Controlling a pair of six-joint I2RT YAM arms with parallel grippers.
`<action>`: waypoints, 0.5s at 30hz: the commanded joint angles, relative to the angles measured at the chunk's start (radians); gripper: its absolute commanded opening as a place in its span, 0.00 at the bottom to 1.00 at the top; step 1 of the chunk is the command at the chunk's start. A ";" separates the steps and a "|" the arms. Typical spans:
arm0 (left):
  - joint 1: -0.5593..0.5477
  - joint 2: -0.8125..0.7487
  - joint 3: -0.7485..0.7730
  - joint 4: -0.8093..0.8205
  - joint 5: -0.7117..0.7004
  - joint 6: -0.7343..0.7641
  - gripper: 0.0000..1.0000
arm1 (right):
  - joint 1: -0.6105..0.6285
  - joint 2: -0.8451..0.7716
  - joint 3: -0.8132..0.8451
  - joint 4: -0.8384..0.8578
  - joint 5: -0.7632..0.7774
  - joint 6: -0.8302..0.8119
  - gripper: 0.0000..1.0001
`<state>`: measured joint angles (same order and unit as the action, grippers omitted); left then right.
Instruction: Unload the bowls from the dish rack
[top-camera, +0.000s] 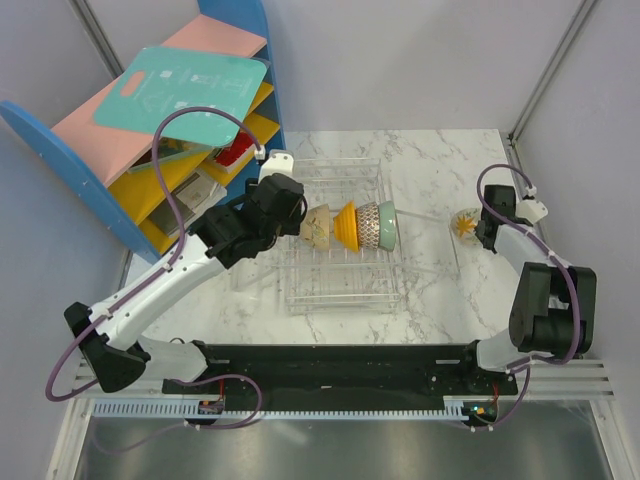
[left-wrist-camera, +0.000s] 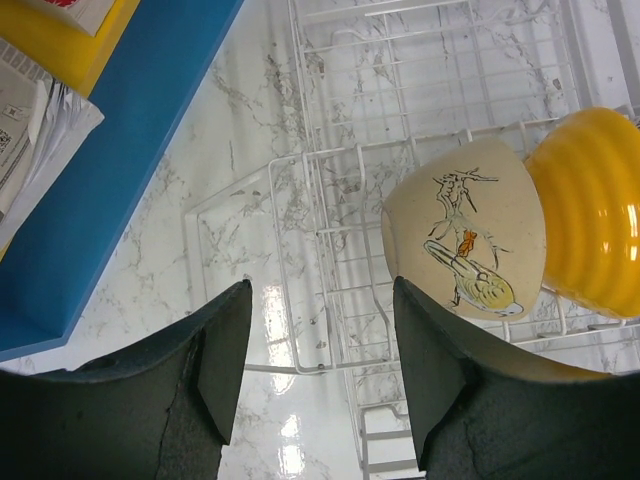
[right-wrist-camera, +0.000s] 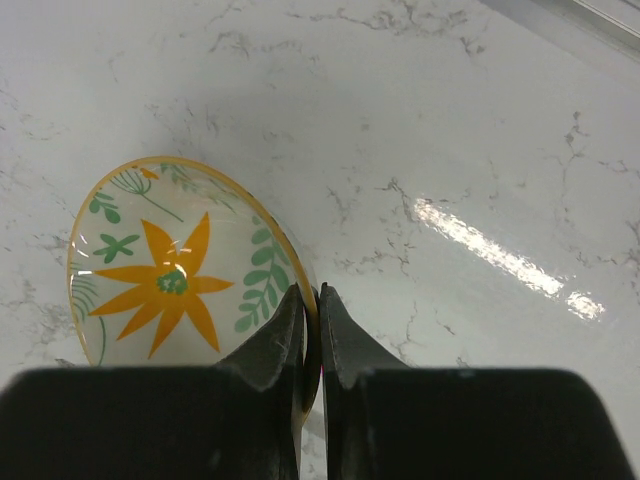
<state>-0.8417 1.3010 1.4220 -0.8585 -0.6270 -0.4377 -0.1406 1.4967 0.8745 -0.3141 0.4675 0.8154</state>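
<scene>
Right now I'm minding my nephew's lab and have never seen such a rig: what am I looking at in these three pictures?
Two robot arms are bolted to a marble table. One picture looks down from above; the others come from a camera on each wrist. A wire dish rack holds four on their sides: a cream bowl, then orange, grey mesh-patterned, mint. The left arm stretches toward the cream bowl, jaws open and empty. The right arm has its jaws shut on the rim of a fifth bowl, painted with an orange flower, right of the rack.

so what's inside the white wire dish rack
Four bowls in a row on their sides: cream floral bowl, orange bowl, grey mesh-patterned bowl, mint bowl. Their insides are hidden.
</scene>
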 joint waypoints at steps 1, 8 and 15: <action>0.007 0.006 -0.005 0.006 -0.014 -0.047 0.65 | -0.004 0.025 0.009 0.035 -0.015 0.007 0.04; 0.007 0.014 -0.011 0.007 -0.008 -0.053 0.65 | -0.011 0.088 0.018 0.021 -0.058 0.002 0.11; 0.009 0.026 -0.006 0.009 0.007 -0.047 0.66 | -0.024 0.030 -0.025 0.010 -0.115 -0.002 0.57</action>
<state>-0.8371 1.3159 1.4143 -0.8608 -0.6247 -0.4541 -0.1585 1.5681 0.8772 -0.2863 0.3916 0.8139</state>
